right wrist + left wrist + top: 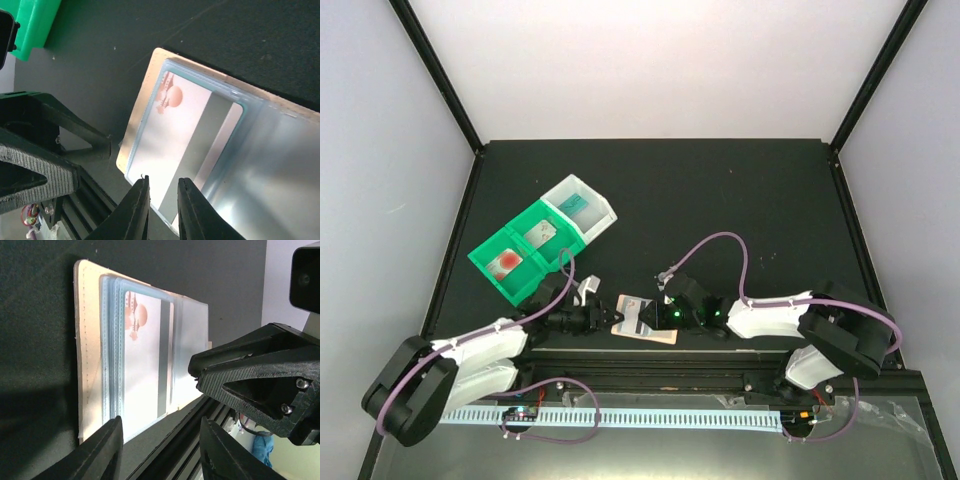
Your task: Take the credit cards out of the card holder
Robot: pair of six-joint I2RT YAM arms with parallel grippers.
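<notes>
The card holder [642, 320] lies open near the table's front edge, peach-tan rim, pale blue sleeves. It also shows in the left wrist view [92, 350] and the right wrist view [280, 165]. A white credit card [180, 145] with a red blotch and a grey stripe sits in its sleeve, and shows in the left wrist view [142, 365] too. My left gripper [612, 318] is open and empty at the holder's left edge [160, 450]. My right gripper [658, 317] hovers over the card's near edge [164, 210], its jaws a narrow gap apart, holding nothing.
A green bin [525, 258] and a joined white bin [582, 208] stand at the back left. They hold a red-blotched card [507, 263], a pale card [540, 233] and a teal card [575, 204]. A black rail [650, 375] runs along the front edge.
</notes>
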